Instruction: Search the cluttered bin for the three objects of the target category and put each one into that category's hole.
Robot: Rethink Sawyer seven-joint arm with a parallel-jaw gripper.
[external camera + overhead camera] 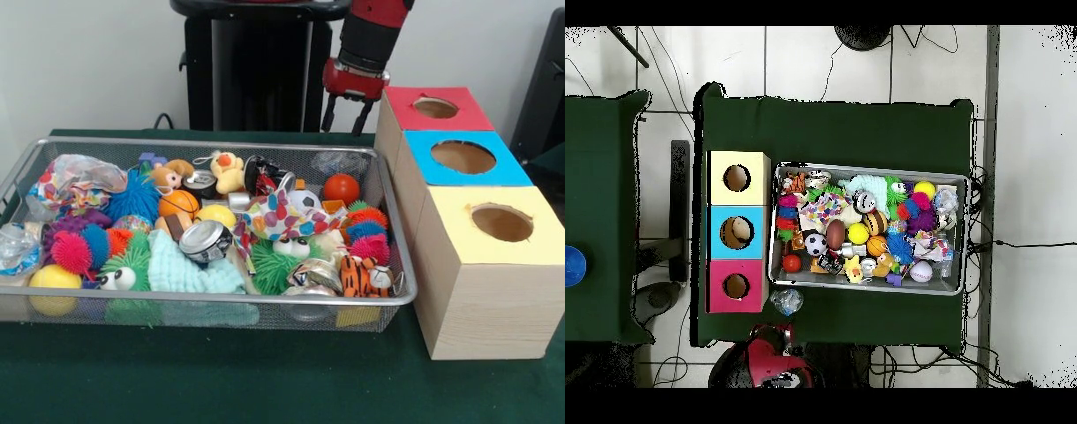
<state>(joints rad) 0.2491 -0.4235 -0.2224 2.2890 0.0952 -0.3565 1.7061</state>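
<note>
The cluttered bin [221, 300] is a shallow wire-mesh basket on the green table, heaped with spiky rubber balls, sport balls, plush toys, crushed cans and cloths. It also shows in the overhead view [865, 291]. Beside it stand three wooden boxes, each with a round hole on top: red [477, 115], blue [508, 168] and yellow [468, 243]. My gripper [346, 117] hangs open and empty above the table, just behind the bin's far right corner and next to the red box. In the overhead view only my red arm [768, 358] shows clearly.
A crumpled clear plastic thing [786, 300] lies on the table just outside the bin's corner by the red box [715, 286], under my gripper. Green cloth runs along the table's front [265, 380]. A second green table [605, 200] stands to the side.
</note>
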